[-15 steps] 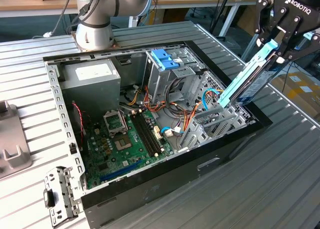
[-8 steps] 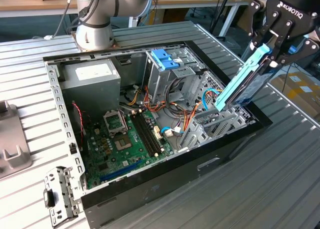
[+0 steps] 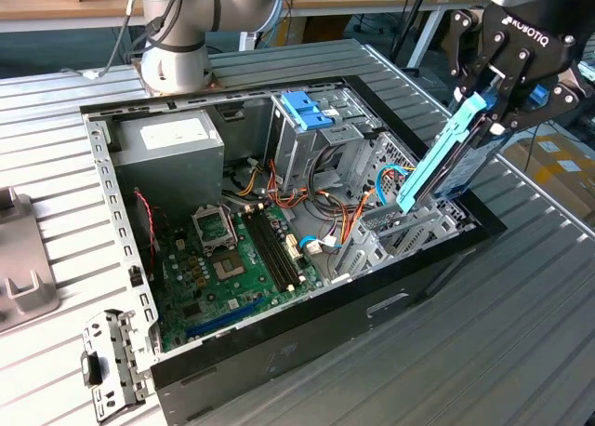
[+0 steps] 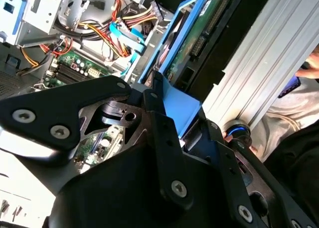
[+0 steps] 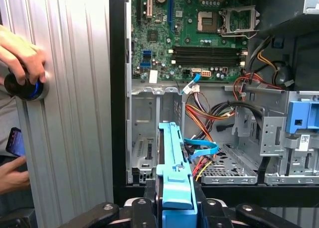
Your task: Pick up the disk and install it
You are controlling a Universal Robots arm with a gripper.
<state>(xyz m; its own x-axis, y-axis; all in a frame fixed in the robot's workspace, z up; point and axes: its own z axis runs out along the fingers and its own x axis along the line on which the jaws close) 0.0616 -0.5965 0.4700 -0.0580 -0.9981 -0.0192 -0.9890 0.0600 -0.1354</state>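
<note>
Disk (image 3: 449,161): silver drive in light blue carrier rails, held tilted, its lower end over the near corner bay of the open computer case (image 3: 279,347) at the exterior view's right. In the first wrist view the blue rail (image 5: 174,161) runs edge-on from between the fingers toward the grey metal bay (image 5: 144,138); in the second wrist view the disk's circuit-board side (image 4: 199,36) shows.

Gripper (image 3: 497,105): black, jaws clamped on the disk's upper end, one finger on each side of the carrier.

Case contents: green motherboard (image 3: 228,259), grey power-supply box (image 3: 172,147), metal drive cage with blue plastic bracket (image 3: 307,110), orange, red and yellow wire bundles (image 3: 297,198), blue flat cable (image 5: 202,148).

Surroundings: ribbed metal table (image 3: 483,352); loose metal bracket (image 3: 112,361) by the case's near corner; a person's hand (image 5: 22,54) on a round black and blue knob (image 5: 27,88) at the table edge; another hand holding a phone (image 5: 15,143).
</note>
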